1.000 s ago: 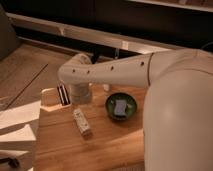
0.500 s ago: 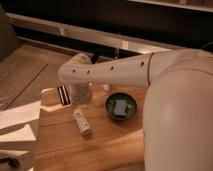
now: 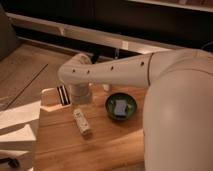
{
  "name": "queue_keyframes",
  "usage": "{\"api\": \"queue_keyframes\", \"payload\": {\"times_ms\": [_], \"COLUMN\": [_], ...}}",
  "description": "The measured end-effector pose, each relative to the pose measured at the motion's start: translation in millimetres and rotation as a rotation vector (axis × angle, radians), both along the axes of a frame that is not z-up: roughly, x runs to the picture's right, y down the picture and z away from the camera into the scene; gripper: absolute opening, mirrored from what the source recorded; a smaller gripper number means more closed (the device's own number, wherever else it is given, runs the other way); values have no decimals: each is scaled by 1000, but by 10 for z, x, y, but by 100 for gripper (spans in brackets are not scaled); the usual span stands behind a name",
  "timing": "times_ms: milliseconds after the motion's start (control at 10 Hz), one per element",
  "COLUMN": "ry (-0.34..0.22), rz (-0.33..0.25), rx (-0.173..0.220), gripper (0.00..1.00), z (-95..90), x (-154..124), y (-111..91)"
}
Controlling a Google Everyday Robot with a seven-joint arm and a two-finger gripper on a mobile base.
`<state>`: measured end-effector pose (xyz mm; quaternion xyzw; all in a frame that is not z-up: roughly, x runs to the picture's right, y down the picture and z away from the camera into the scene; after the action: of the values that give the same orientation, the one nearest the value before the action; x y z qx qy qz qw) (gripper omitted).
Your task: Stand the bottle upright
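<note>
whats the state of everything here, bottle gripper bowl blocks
bottle: lying on its side on the table, not held
gripper: pointing down just behind the bottle, above the table
green bowl: upright, blue block inside
blue block: resting in the bowl
striped block: on the table, beside the gripper

Wooden table (image 3: 110,145): bottle (image 3: 82,122), bowl (image 3: 121,106), striped block (image 3: 63,94)
</note>
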<state>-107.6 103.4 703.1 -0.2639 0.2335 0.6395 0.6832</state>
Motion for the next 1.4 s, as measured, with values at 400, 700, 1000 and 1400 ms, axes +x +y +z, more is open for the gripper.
{"api": "queue_keyframes", "payload": {"times_ms": [400, 700, 1000, 1400], "ry": [-13, -45, -39, 31], "rz": [-27, -101, -105, -94], "rx": [40, 140, 149, 119], "gripper": [65, 65, 65, 65], "z": [60, 531, 636, 580], "x": [-17, 146, 229, 487], "y": [-143, -642, -717, -708]}}
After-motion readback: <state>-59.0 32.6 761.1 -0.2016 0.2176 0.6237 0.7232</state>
